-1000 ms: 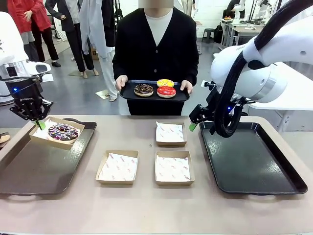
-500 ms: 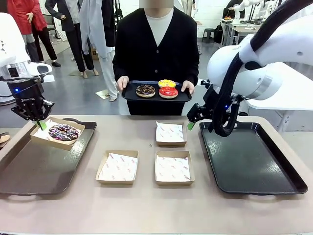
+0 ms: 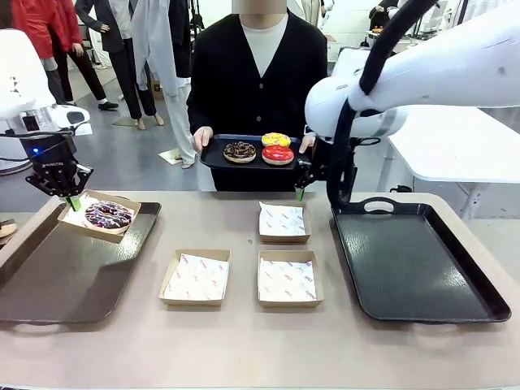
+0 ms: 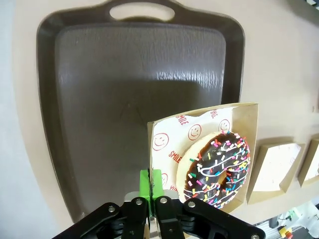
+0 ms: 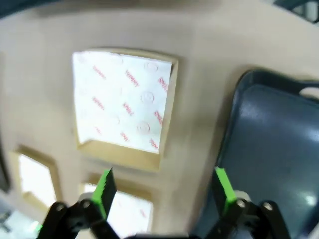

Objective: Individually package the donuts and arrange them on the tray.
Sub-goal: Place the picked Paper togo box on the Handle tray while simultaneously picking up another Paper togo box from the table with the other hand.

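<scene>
My left gripper (image 3: 71,200) is shut on the edge of a paper-lined cardboard box (image 3: 96,218) and holds it just above the left brown tray (image 3: 57,284). A dark sprinkled donut (image 3: 108,214) lies in that box. The left wrist view shows the gripper (image 4: 151,198) pinching the box wall (image 4: 160,149) beside the donut (image 4: 218,169). My right gripper (image 3: 300,190) hangs open over the table's far edge, below the person's small black tray (image 3: 213,154). That tray carries a chocolate donut (image 3: 240,151), a yellow donut (image 3: 275,139) and a red donut (image 3: 278,153). The right gripper (image 5: 164,186) hovers above an empty box (image 5: 122,99).
Three empty lined boxes sit mid-table: one at the back (image 3: 283,221), two in front (image 3: 196,276) (image 3: 289,277). A black tray (image 3: 414,260) lies at the right, its corner also seen from the right wrist (image 5: 279,139). The person stands at the far side holding the small tray in both hands.
My right arm has swung left, from over the black tray's far corner to just below the person's tray. The left gripper has shifted the boxed donut slightly farther back.
</scene>
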`<action>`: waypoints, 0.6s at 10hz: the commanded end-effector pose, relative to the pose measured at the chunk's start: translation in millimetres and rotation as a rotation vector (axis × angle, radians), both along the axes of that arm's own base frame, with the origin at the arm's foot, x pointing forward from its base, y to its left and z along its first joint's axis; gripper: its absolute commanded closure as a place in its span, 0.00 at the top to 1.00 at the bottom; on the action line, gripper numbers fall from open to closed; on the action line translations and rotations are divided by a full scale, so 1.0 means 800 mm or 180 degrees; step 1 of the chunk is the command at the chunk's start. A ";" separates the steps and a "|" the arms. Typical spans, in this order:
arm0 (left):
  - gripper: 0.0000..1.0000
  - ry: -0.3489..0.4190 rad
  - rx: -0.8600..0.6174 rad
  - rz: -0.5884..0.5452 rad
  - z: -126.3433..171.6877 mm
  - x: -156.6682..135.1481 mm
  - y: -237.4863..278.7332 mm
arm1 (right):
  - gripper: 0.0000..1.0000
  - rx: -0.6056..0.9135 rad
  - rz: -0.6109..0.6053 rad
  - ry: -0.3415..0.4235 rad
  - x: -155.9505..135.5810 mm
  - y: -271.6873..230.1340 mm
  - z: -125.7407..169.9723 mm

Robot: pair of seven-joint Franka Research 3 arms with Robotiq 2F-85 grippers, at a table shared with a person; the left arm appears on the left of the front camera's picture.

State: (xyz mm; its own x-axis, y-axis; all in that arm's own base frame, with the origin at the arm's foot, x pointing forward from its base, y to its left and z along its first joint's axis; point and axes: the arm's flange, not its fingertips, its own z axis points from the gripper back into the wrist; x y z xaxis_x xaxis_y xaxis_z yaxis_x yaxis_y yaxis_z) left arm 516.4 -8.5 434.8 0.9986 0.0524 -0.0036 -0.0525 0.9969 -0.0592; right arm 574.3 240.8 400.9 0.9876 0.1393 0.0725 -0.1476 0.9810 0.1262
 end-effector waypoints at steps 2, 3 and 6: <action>0.01 -0.0152 0.0029 -0.0055 -0.007 0.021 0.004 | 1.00 -0.0051 -0.0357 0.0136 0.055 0.040 -0.025; 0.01 -0.0150 -0.0002 -0.0098 -0.011 0.023 0.000 | 1.00 -0.0078 -0.0385 0.0154 0.055 0.040 -0.037; 0.01 0.0014 0.0033 -0.0158 -0.012 0.031 -0.003 | 1.00 -0.0087 -0.0440 0.0204 0.053 0.025 -0.052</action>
State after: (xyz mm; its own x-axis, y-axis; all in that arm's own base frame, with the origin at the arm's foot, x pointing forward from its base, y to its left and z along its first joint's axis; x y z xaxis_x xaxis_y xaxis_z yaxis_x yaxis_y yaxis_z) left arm 536.3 -11.2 420.9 0.9992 0.0382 0.0094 -0.0376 0.9976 -0.0580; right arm 617.9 263.3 355.4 0.9996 0.0288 0.0078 -0.0296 0.9914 0.1271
